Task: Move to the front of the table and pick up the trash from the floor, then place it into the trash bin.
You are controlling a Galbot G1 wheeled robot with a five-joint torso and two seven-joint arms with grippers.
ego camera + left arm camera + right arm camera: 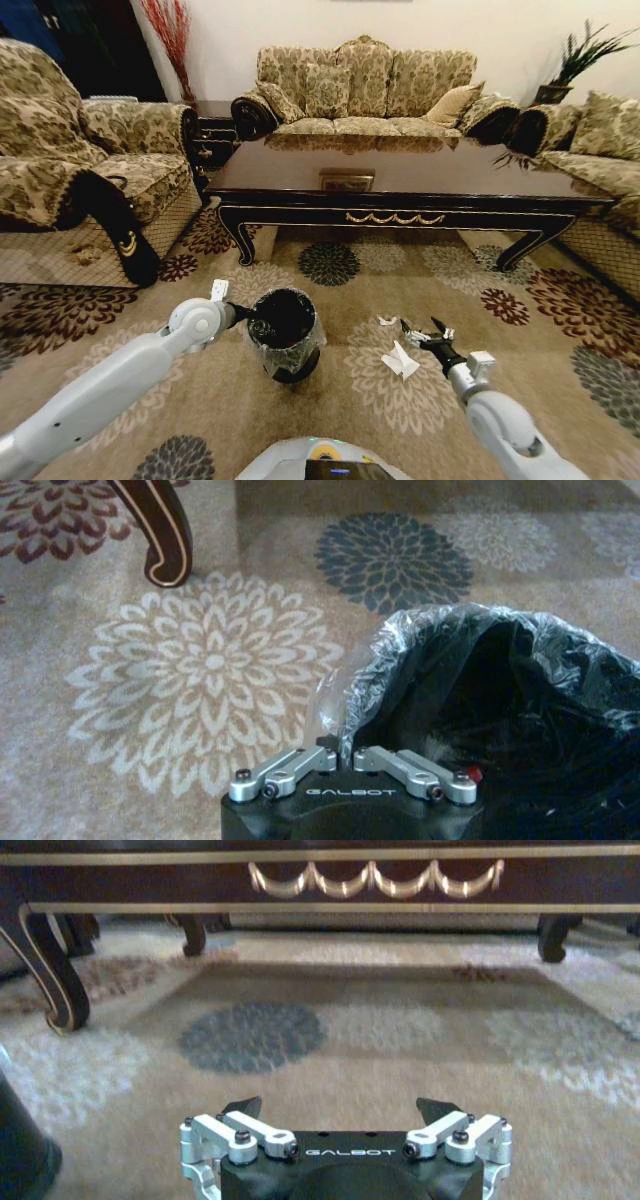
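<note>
— What's around the room?

— A patterned sofa (pixel 365 90) stands at twelve o'clock, with a tan cushion (pixel 452 104) toward its one o'clock end. A matching armchair (pixel 85 160) sits at ten o'clock, dark carved wood with a gold ornament on the front of its arm.

— Anything in the corners?

— Red dried branches (pixel 172 38) at eleven o'clock, beside a small dark side table (pixel 213 128). A green plant (pixel 583 55) at one o'clock, and another sofa (pixel 600 160) at two o'clock.

— The floor?

— A beige carpet with big flower medallions (pixel 400 395); a pale flower (pixel 210 709) and a dark grey flower (pixel 393 559) lie side by side.
</note>
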